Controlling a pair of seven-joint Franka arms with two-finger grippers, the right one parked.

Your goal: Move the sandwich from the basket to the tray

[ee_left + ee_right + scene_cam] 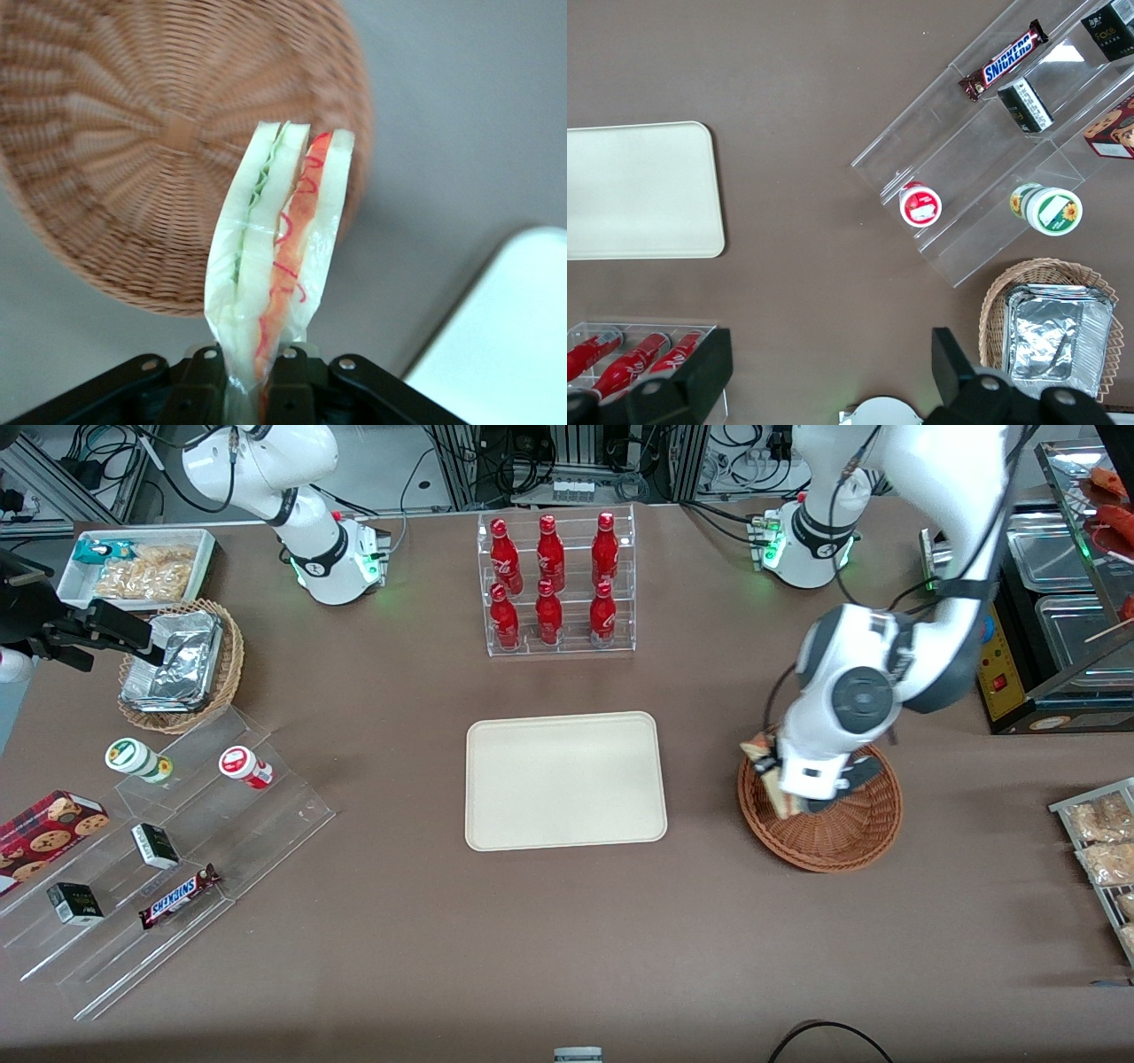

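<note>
A: Brown table, cream tray [565,780] bare at centre. Where's the gripper [257,376]?

B: Above the reddish basket [833,828], jaws clamped on the sandwich [279,257], which juts out from them, apparently lifted clear of the weave.

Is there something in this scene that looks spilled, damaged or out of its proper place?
Nothing stands out. The gripper is shut on the sandwich above the basket, its wrap looking intact. The tray lies flat and bare, and nothing looks spilled.
</note>
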